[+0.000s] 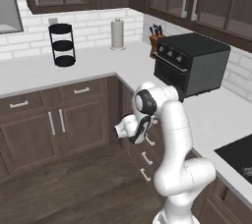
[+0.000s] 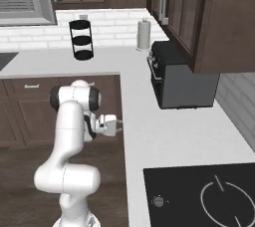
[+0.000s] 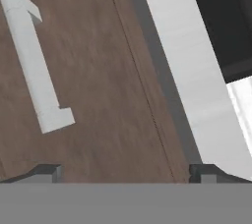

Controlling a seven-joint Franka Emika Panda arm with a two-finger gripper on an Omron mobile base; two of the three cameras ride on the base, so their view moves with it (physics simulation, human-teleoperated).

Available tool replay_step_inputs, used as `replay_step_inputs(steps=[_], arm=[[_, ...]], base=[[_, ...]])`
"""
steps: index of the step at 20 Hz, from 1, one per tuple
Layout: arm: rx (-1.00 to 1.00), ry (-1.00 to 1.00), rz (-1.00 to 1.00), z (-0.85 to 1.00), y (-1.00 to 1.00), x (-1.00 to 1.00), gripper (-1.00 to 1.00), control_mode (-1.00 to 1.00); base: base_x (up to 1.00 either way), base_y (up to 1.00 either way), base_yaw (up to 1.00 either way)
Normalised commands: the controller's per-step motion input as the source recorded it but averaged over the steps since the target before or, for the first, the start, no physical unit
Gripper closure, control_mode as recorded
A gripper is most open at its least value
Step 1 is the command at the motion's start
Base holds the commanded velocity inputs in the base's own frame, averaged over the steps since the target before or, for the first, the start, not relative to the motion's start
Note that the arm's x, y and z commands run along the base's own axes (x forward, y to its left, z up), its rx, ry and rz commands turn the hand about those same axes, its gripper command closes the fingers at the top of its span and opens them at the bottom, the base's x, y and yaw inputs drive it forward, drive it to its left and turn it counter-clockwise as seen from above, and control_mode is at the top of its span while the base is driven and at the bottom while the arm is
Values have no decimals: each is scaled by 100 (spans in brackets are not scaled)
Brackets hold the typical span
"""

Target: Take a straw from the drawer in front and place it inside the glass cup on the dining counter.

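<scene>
The drawer (image 3: 98, 85) sits shut right up close, dark-brown wood grain, its silver bar handle (image 3: 34, 66) running slantwise across the front, white counter edge just beside.

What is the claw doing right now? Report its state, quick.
Claw: open, holding nothing, fingertips wide apart close in front of a dark-brown drawer front with a silver bar handle.

Base views flank the arm (image 1: 172, 139) (hand view close on drawer (image 3: 98, 85))
</scene>
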Motion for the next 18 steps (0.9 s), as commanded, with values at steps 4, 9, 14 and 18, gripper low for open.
replay_step_inputs(steps=[4,9,14,18], arm=[[-2,0,-1,-37,-12,38,-100,-100],[0,0,0,-18,-22,49,-100,-100],[0,0,0,-26,-21,60,-100,-100],[0,0,0,-31,-14,54,-100,-100]], base=[[0,0,0],[0,0,0],[0,0,0],[0,0,0]])
